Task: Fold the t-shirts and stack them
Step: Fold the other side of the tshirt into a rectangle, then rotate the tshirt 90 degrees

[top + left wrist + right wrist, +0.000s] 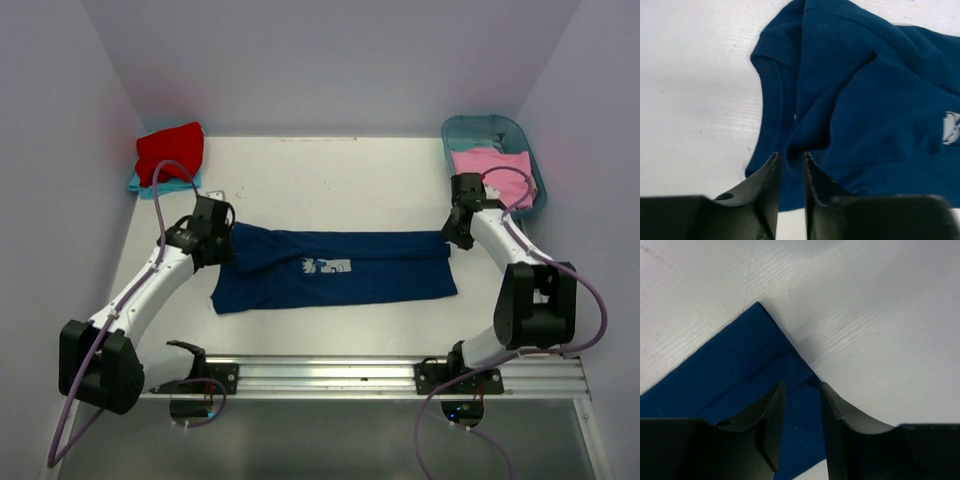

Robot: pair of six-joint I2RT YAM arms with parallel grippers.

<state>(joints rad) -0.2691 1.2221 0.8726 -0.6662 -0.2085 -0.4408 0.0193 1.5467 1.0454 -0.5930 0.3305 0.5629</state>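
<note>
Navy t-shirt (335, 268), folded into 1 long band, lies across the table (330, 180) centre, with bare surface beyond its far and near edges. Left tool (791, 156), narrowly parted, meets its left end; right tool (802, 385), parted, straddles its right hem corner.

A corner of the navy blue t-shirt (705, 385) is seen lying flat on the white table (870, 310), with a stitched hem (765, 376) running along one edge. The right gripper (802, 387) is positioned over that hem, its dark jaws parted by a narrow gap.
</note>
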